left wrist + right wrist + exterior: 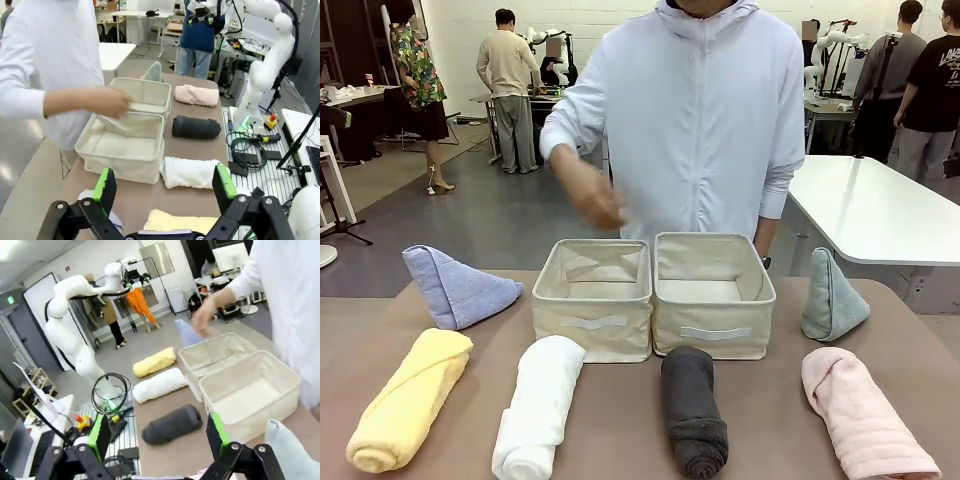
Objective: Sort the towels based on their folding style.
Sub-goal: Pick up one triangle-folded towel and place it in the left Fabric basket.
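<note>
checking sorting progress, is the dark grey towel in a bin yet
No, the dark grey towel lies rolled on the table in front of the right bin.

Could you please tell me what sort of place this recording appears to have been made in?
Likely a robotics lab: a white robot arm, cables and an emergency-stop button at its base, and a white worktable beyond.

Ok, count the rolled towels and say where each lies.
4, in the front row, left to right: yellow towel, white towel, dark grey towel, pink towel. None seems hidden.
</note>
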{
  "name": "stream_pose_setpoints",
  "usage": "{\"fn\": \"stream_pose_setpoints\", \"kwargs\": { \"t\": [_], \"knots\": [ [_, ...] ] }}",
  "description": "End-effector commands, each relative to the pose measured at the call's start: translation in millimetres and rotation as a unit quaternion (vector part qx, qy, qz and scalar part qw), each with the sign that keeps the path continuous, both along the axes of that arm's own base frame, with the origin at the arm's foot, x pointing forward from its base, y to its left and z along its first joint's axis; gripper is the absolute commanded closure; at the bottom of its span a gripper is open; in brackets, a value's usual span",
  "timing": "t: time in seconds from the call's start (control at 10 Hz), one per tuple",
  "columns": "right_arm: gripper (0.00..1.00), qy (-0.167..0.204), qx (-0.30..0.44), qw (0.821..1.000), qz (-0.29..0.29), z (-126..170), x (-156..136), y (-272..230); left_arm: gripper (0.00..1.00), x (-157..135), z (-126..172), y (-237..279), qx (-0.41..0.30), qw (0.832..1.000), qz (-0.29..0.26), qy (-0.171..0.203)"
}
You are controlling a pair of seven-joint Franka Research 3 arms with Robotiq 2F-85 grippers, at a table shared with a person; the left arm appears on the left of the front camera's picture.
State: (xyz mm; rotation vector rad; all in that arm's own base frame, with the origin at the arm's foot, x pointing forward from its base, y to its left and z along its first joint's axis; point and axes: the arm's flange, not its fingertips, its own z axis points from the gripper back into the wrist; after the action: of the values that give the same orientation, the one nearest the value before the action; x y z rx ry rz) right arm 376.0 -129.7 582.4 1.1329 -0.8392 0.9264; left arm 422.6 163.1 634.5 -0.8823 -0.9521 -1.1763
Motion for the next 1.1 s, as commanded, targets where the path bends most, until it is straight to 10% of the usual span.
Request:
{"fn": "stream_pose_setpoints", "kwargs": {
  "t": [0.0,1.0],
  "knots": [
    [0.00,0.020,0.029,0.999,0.019,-17.9,10.8,-10.9,0.00,0.2,1.7,6.5,-0.019,1.000,0.010,0.004],
    [0.00,0.020,0.029,0.999,0.019,-17.9,10.8,-10.9,0.00,0.2,1.7,6.5,-0.019,1.000,0.010,0.004]
  ]
}}
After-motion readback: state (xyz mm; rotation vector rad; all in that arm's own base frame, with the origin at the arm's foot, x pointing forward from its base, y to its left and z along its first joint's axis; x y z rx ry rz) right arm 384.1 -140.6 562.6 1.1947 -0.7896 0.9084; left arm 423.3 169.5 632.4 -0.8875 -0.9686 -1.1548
